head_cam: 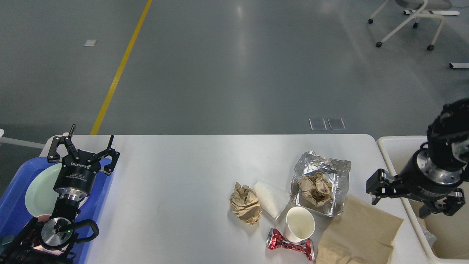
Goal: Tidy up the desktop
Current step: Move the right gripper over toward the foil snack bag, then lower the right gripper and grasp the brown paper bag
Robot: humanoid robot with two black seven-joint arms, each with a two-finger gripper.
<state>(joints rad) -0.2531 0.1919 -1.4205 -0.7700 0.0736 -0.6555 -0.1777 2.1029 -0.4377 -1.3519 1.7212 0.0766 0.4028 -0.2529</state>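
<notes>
The white desktop (176,176) carries litter at its right half: a crumpled brown paper ball (244,202), a white paper wrapper (271,198), a foil tray (329,167) with crumpled paper inside, a white paper cup (299,223), a crushed red can (289,245) and a flat brown paper bag (357,234). My left gripper (92,132) stands open and empty over the desktop's far left corner, above the blue tray's edge. Over the bin's left rim, to the right of the foil tray, my right gripper (398,208) hangs open, holding nothing.
A blue tray (14,205) with a pale green plate (38,190) sits at the left end under my left arm. A cream plastic bin (388,146) stands against the desktop's right end. Chair legs on castors (403,27) stand on the grey floor far back.
</notes>
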